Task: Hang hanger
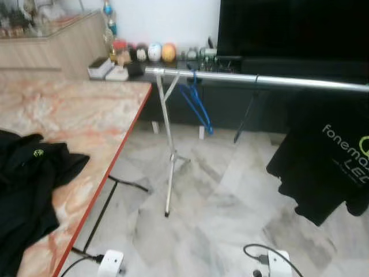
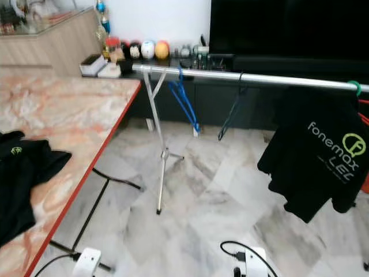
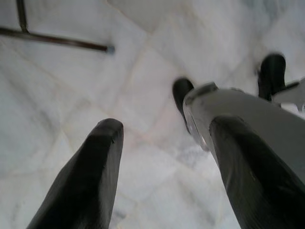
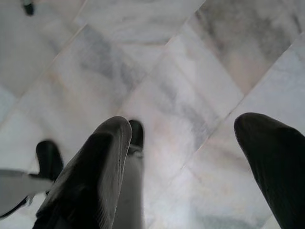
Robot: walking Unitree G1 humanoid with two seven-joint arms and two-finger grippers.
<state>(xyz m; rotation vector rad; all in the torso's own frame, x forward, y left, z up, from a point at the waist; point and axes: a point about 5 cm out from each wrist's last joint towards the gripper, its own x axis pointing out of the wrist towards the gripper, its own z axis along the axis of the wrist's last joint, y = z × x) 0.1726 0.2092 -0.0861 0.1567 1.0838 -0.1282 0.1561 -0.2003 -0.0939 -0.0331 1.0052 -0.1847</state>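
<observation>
A blue hanger (image 1: pixel 196 104) hangs near the left end of the rail (image 1: pixel 259 80). My left gripper (image 3: pixel 162 157) and right gripper (image 4: pixel 186 157) hang wide open, holding nothing.

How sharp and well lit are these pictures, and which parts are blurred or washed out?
Left eye view: even daylight, slightly soft, the rail shows a pale sheen and the black shirt loses fold detail. Right eye view: much the same, the blue hanger reads clearly. Left wrist view: left hand fingers out of focus, floor bright. Right wrist view: right hand fingers blurred, tiles sharper.
</observation>
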